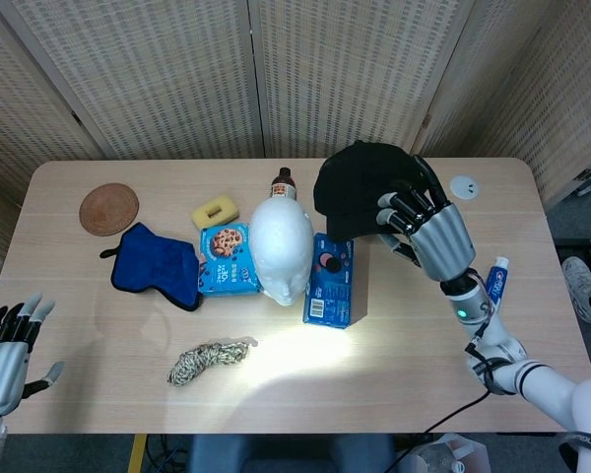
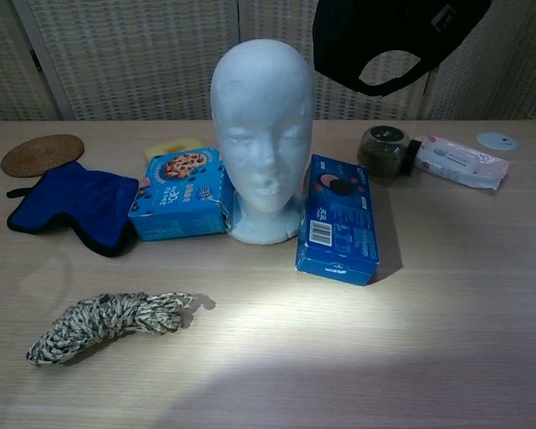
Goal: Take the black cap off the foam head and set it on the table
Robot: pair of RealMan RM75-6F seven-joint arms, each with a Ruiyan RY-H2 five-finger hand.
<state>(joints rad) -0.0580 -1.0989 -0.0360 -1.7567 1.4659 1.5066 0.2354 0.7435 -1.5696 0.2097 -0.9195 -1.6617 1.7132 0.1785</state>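
The black cap hangs in the air to the right of the bare white foam head, gripped by my right hand. In the chest view the cap shows at the top, above the jar, with its rear strap opening facing down; the hand itself is out of that frame. The foam head stands upright mid-table between two blue boxes. My left hand hovers at the table's front left edge, fingers spread, holding nothing.
Two blue cookie boxes flank the head. A blue eye mask, round coaster, yellow sponge and rope bundle lie left. A brown bottle, white pouch, jar, toothpaste tube and white disc lie back and right.
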